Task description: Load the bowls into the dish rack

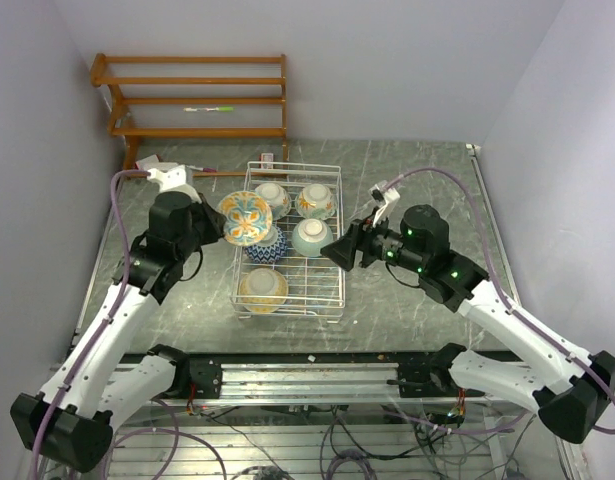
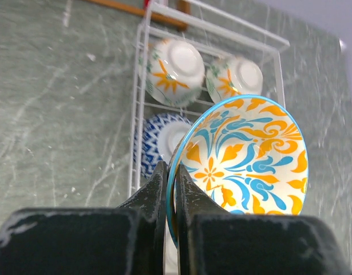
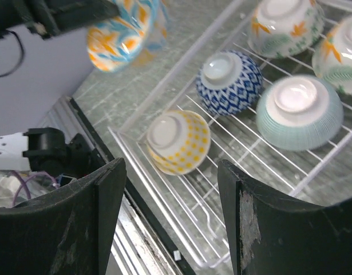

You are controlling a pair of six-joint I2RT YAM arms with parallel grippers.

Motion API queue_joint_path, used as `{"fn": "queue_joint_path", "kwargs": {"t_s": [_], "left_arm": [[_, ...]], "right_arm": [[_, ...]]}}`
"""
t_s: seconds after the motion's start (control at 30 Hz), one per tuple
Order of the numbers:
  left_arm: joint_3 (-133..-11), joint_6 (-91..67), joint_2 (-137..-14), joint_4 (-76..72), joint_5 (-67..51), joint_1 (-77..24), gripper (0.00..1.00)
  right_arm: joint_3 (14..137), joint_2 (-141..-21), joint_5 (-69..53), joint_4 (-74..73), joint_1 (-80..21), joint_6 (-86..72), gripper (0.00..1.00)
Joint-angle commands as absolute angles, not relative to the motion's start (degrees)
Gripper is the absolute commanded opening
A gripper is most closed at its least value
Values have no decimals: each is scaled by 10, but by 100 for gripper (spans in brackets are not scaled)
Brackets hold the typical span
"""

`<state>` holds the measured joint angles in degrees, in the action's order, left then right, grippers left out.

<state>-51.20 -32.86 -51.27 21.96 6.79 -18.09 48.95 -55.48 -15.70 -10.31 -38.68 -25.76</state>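
Observation:
My left gripper (image 2: 170, 189) is shut on the rim of an orange-and-blue patterned bowl (image 2: 244, 160), held on edge above the left side of the white wire dish rack (image 1: 335, 297); the same bowl (image 1: 246, 217) and left gripper (image 1: 219, 229) show from above. Upside down in the rack sit a blue patterned bowl (image 3: 229, 82), a yellow dotted bowl (image 3: 178, 140), a pale green bowl (image 3: 299, 112) and two white bowls with orange flowers (image 1: 272, 197) (image 1: 316, 200). My right gripper (image 3: 171, 195) stands open over the rack's right side with nothing between its fingers, also visible from above (image 1: 343, 252).
A wooden shelf (image 1: 192, 95) stands against the back wall behind the rack. The metal rail (image 1: 307, 375) holding the arm bases runs along the table's near edge. Cables loop from both arms.

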Motion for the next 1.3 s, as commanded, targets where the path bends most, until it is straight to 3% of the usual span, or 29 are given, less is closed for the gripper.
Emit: {"fn": "queue_joint_path", "kwargs": {"t_s": [0.0, 0.2, 0.4, 0.5, 0.73, 1.27], "left_arm": [[-557, -315, -517, 238, 45, -234, 7], [-553, -302, -538, 208, -8, -265, 7], [-569, -299, -590, 207, 43, -317, 7], [-596, -294, -631, 214, 45, -333, 7], [-646, -279, -678, 248, 25, -336, 7], [-665, -284, -639, 283, 0, -337, 7]], "right_arm": [[530, -556, -133, -72, -412, -246, 65], [556, -569, -143, -75, -421, -240, 65], [599, -605, -144, -93, -485, -194, 64], [642, -646, -89, -126, -565, -131, 64], [630, -664, -51, -121, -631, -74, 66], [633, -750, 118, -85, -663, 14, 66]]}}
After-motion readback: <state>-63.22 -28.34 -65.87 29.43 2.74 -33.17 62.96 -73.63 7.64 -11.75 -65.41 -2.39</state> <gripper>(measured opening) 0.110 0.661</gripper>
